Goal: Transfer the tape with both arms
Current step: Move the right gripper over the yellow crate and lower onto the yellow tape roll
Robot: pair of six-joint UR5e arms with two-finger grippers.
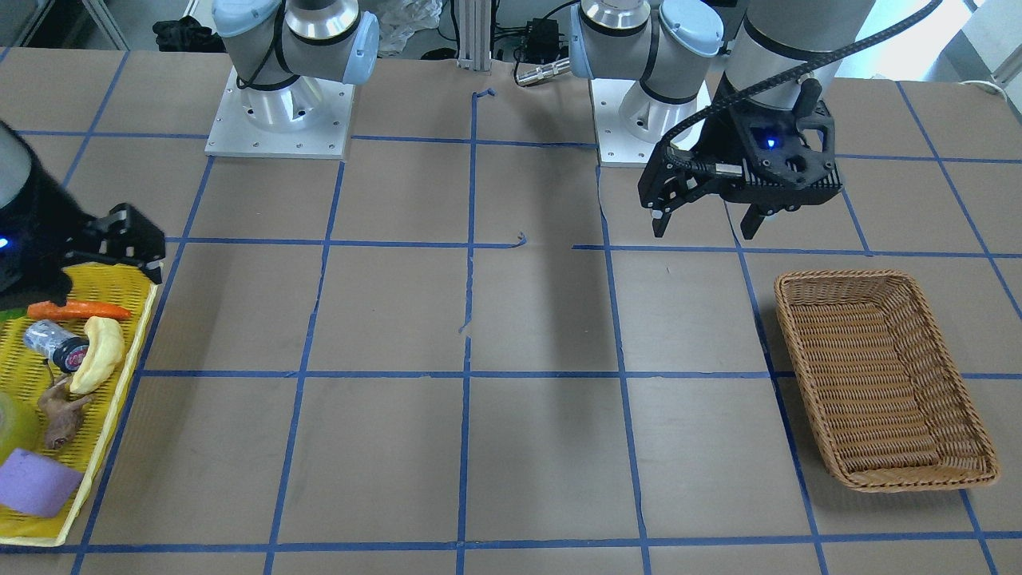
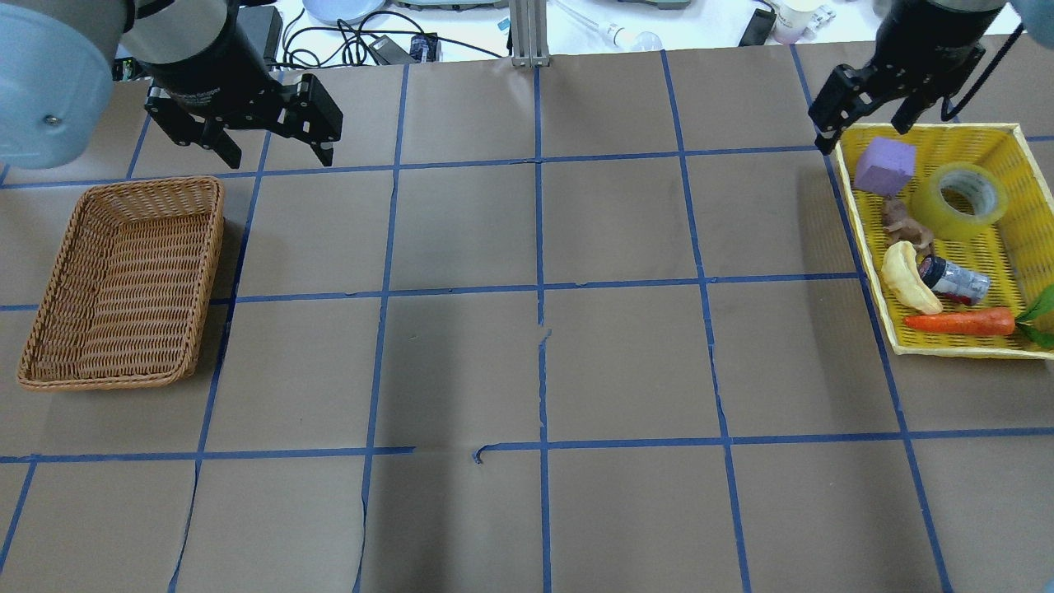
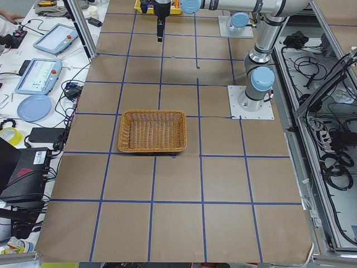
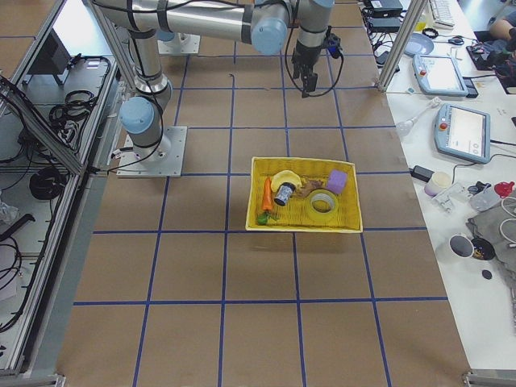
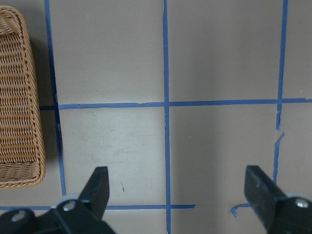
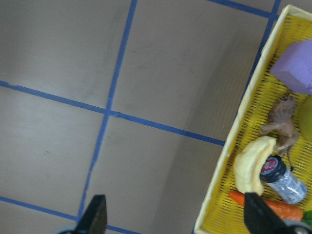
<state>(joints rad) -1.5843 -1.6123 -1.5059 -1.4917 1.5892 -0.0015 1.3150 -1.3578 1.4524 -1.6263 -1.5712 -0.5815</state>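
The tape (image 2: pixel 959 200), a translucent yellow roll with a white core, lies flat in the yellow tray (image 2: pixel 1021 140) at the table's right end. It also shows in the exterior right view (image 4: pixel 322 201). My right gripper (image 2: pixel 862 138) is open and empty, raised over the tray's far left corner, left of the tape and apart from it. Its wrist view (image 6: pixel 176 214) shows the tray's edge (image 6: pixel 229 161) on the right. My left gripper (image 2: pixel 280 159) is open and empty above the table, just beyond the wicker basket (image 2: pixel 123 280). It also shows in the front-facing view (image 1: pixel 705 232).
The tray also holds a purple block (image 2: pixel 885 165), a toy animal (image 2: pixel 902 221), a banana (image 2: pixel 906 276), a small bottle (image 2: pixel 955 280) and a carrot (image 2: pixel 959 321). The wicker basket is empty. Blue tape lines grid the brown table.
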